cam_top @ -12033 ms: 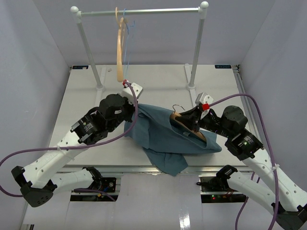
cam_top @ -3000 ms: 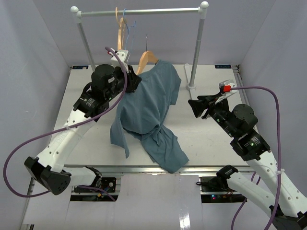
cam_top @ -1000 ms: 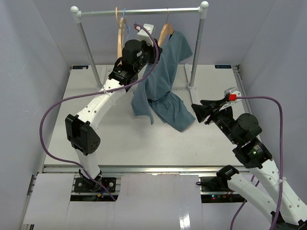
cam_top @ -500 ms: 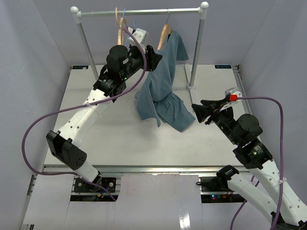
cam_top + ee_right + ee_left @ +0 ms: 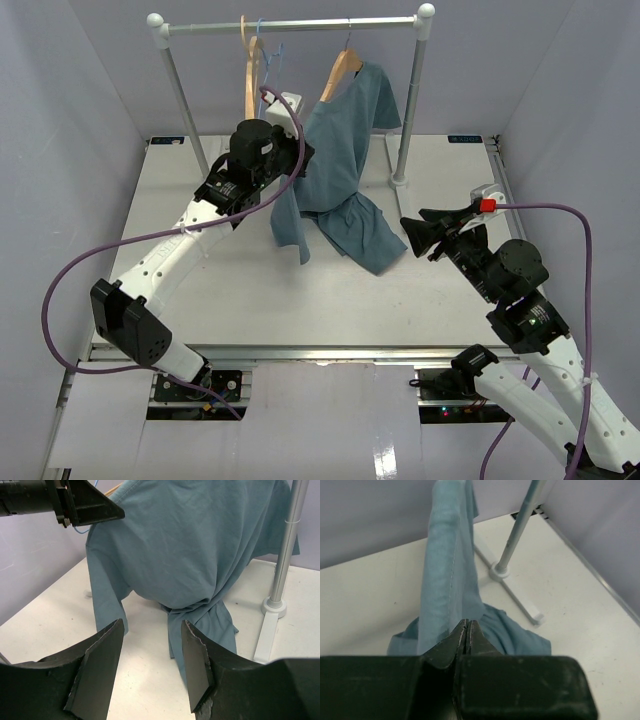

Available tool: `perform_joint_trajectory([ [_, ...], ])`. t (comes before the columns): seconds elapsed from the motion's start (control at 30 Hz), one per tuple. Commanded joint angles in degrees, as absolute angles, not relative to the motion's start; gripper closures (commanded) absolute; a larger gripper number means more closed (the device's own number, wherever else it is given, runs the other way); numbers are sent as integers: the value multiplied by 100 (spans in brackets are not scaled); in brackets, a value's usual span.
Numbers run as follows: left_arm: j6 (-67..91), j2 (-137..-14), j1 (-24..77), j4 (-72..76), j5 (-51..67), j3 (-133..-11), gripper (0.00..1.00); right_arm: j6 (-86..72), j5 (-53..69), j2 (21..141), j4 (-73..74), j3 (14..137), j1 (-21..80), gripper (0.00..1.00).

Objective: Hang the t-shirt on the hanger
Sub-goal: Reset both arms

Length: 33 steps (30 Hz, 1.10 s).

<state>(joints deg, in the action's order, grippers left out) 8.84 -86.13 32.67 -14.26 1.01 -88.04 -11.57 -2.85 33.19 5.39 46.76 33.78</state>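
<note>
While floppy t-shirt [image 5: 340, 150] drapes wooden hanger [image 5: 342, 68], left gripper's [image 5: 466, 629] jaws clench, right gripper's [image 5: 152, 626] gape.

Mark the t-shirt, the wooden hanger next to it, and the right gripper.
t-shirt [image 5: 340, 150]: top view, middle of the hanging cloth.
hanger [image 5: 338, 72]: top view, bare wooden arm left of the hook.
right gripper [image 5: 152, 625]: right wrist view, midway between its open fingertips.

even, bright, diffuse light; soft faint shadows on the white tabletop [image 5: 250, 300]; left wrist view shows blurred near fingers.
</note>
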Motion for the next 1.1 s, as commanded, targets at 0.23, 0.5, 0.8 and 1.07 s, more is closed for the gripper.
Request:
perform_joint_trajectory([
  [0.23,967,-7885,3263,-1432,850,-8500,72,-1122,-281,3382,256,4656,3404,43],
  [0.5,1838,-6626,3277,-672,1634,-7011,2,-1189,-296,4144,808,5057,3401,8],
  [0.8,2241,-5771,3313,462,1353,-4992,2,-1272,-500,4645,1253,5450,3431,10],
  [1.07,2192,-4588,3586,1188,774,-3895,2,-1230,-817,4861,1251,5355,3445,10],
])
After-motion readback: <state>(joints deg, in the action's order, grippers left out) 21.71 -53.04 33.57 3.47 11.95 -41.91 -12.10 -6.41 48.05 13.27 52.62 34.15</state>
